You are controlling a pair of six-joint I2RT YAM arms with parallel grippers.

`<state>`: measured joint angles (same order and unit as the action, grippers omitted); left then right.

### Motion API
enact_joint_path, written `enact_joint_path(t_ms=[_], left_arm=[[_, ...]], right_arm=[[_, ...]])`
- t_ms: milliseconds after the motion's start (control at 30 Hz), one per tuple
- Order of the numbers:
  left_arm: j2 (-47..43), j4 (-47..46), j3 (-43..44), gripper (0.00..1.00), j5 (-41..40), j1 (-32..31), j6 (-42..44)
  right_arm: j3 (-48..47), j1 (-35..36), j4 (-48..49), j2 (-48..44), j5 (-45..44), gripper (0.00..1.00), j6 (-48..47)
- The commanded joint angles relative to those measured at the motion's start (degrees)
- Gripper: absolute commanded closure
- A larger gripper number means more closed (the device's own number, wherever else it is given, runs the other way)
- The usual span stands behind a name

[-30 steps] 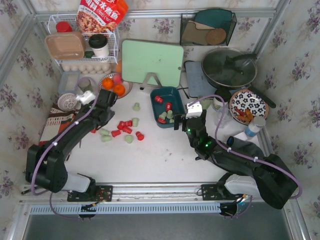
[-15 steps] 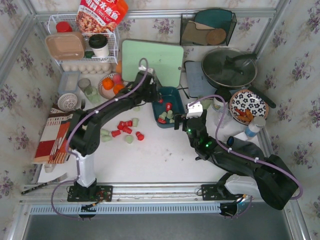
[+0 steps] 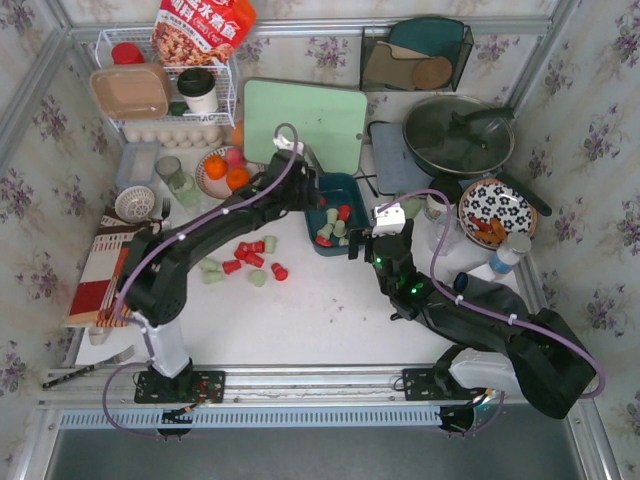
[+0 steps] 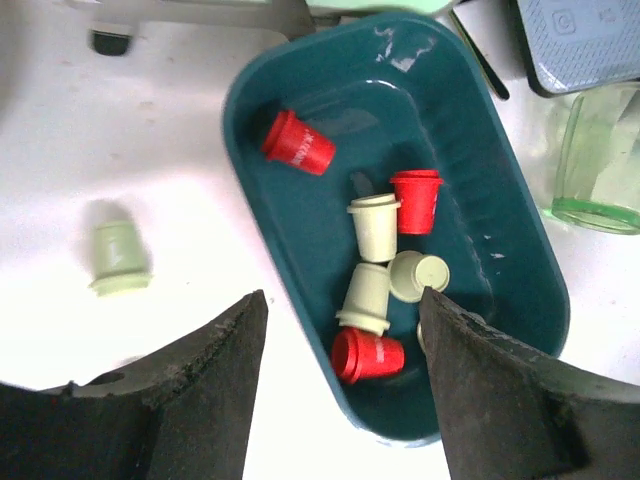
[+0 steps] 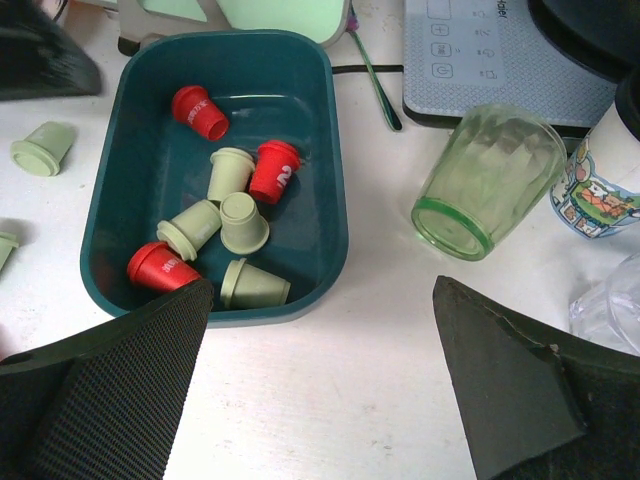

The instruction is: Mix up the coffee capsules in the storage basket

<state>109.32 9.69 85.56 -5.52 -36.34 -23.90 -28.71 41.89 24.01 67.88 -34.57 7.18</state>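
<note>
Seven coffee capsules (image 5: 243,222) lie in the storage basket (image 5: 338,235) — three bright red and four pale green. In the right wrist view one red capsule lies alone at the upper left of the basket. The others gather in the middle and the lower part, several of them touching each other. One pale green capsule lies on its side against the lower wall.

In the top view the basket is a little above the centre of the frame, on the white table (image 3: 320,320), just below the pale green cutting board (image 3: 305,125).

The left gripper (image 4: 341,300) hangs over the left part of the basket. Its two dark fingers (image 4: 200,400) are spread apart and we see nothing between them. The right gripper (image 5: 322,290) is at the lower edge of the basket in its own view. Its fingers are spread very wide, and it also holds nothing.

More loose capsules (image 3: 245,262) — red and pale green together — lie on the table at the left of centre in the top view, well apart from the basket. One pale green capsule (image 4: 118,260) lies alone near the left wall of the basket. A green glass (image 5: 490,180) is just to the right of the basket.
</note>
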Motion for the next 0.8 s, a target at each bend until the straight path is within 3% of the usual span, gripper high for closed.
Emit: enact_joint_path(t_ms=[0, 133, 233, 500, 633, 767], left_arm=[[-8.0, -0.5, -4.8, 0.35, -9.7, 0.0, 1.1], [-16.3, 7.8, -9.6, 0.35, -20.4, 0.6, 0.5], [-21.8, 11.5, -15.6, 0.39, -24.1, 3.1, -0.3], [-32.4, 14.5, -30.1, 0.40, -17.8, 20.6, -4.8], [-31.4, 13.4, -33.1, 0.40, -11.2, 31.0, -4.8], [-24.5, 13.0, -30.5, 0.41, -10.5, 35.4, 0.2]], right_arm=[[-0.2, 0.0, 1.2, -0.2, -0.9, 0.00, 0.0], [-0.1, 0.0, 1.2, -0.5, -0.6, 0.00, 0.2], [-0.1, 0.0, 1.2, -0.5, -0.2, 0.00, 0.3], [-0.1, 0.1, 1.1, -0.6, 0.2, 0.00, 0.5], [-0.2, 0.0, 1.2, -0.1, 0.1, 0.00, 0.4], [-0.3, 0.0, 1.4, 0.8, -0.1, 0.00, 0.4]])
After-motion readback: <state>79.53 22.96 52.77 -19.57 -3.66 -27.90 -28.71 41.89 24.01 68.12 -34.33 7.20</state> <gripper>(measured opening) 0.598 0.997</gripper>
